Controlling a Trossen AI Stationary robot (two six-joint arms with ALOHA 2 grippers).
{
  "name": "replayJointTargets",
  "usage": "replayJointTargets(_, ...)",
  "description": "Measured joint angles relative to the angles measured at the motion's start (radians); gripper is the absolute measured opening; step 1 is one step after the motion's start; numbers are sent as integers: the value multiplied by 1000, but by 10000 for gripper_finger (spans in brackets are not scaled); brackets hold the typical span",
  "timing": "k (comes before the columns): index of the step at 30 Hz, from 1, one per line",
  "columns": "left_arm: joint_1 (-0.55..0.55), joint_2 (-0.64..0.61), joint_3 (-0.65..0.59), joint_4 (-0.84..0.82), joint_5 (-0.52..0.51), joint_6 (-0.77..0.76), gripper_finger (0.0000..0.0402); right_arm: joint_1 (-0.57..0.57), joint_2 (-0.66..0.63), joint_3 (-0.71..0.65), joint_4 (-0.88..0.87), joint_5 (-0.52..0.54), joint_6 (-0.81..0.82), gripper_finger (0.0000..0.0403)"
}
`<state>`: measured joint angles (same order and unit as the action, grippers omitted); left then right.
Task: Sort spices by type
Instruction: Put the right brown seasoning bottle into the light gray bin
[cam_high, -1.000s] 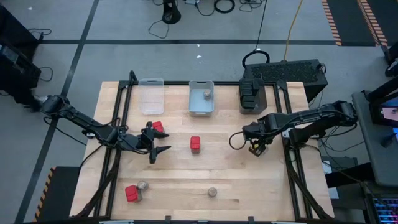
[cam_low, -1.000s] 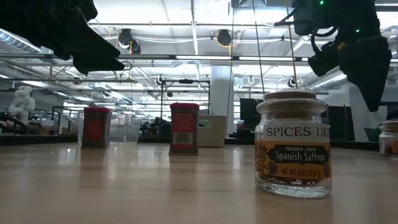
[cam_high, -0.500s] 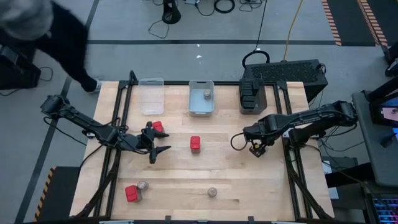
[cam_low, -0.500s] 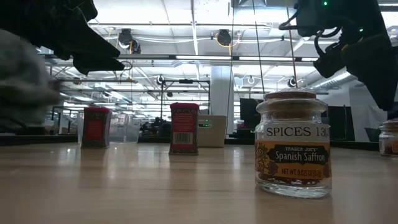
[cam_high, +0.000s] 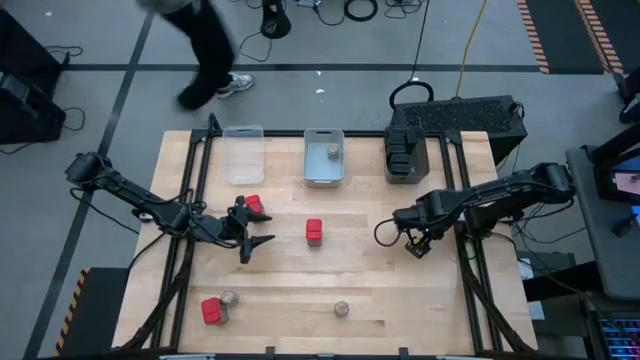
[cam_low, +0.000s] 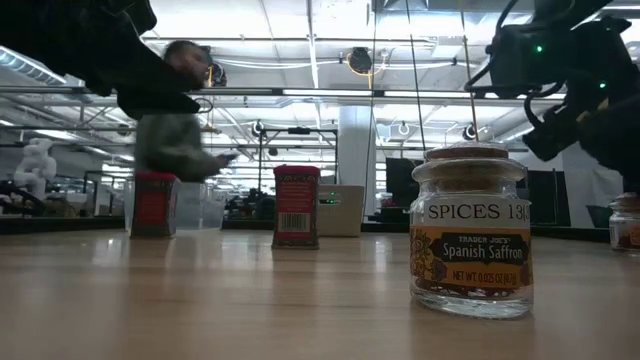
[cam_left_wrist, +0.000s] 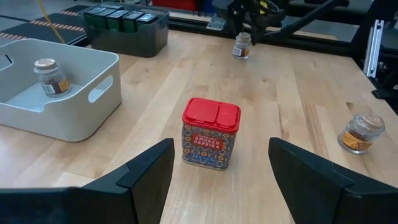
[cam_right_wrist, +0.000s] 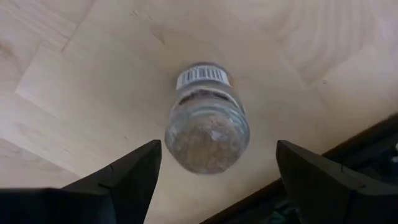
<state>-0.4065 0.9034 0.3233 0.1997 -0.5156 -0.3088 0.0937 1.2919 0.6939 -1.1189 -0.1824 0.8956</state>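
My right gripper (cam_right_wrist: 217, 149) points down, open, at the table's right side (cam_high: 415, 243). Its fingers stand on either side of a small round jar (cam_right_wrist: 207, 127) without touching it. The jar stands upright on the wood (cam_left_wrist: 242, 45). My left gripper (cam_left_wrist: 217, 155) waits open at the left-middle (cam_high: 255, 238), with a red box (cam_left_wrist: 211, 132) standing a little ahead of it. More red boxes (cam_high: 254, 204) (cam_high: 211, 311) and jars (cam_high: 229, 298) (cam_high: 341, 309) stand on the table. One jar (cam_high: 331, 152) sits in the white bin (cam_high: 324, 172).
Three bins stand along the far edge: a clear one (cam_high: 243, 160), the white one, and a dark one (cam_high: 405, 160) holding dark blocks. A saffron jar (cam_low: 470, 232) stands close to the low camera. A person (cam_high: 205, 40) walks past beyond the far edge.
My right gripper has sunk toward the jar below it and tipped a little steeper. A person has walked along the far side of the table from the left toward the middle.
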Motion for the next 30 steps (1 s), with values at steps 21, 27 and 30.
replayJointTargets(21, 0, 0, 0, 0, 3, 1, 267, -1, 0, -33, 72, 23, -27, 214)
replayJointTargets(27, 0, 0, 0, 0, 3, 2, 267, -1, -2, -33, 73, 17, -27, 146)
replayJointTargets(30, 0, 0, 0, 0, 3, 1, 267, -1, -1, -31, 77, -1, -26, 146)
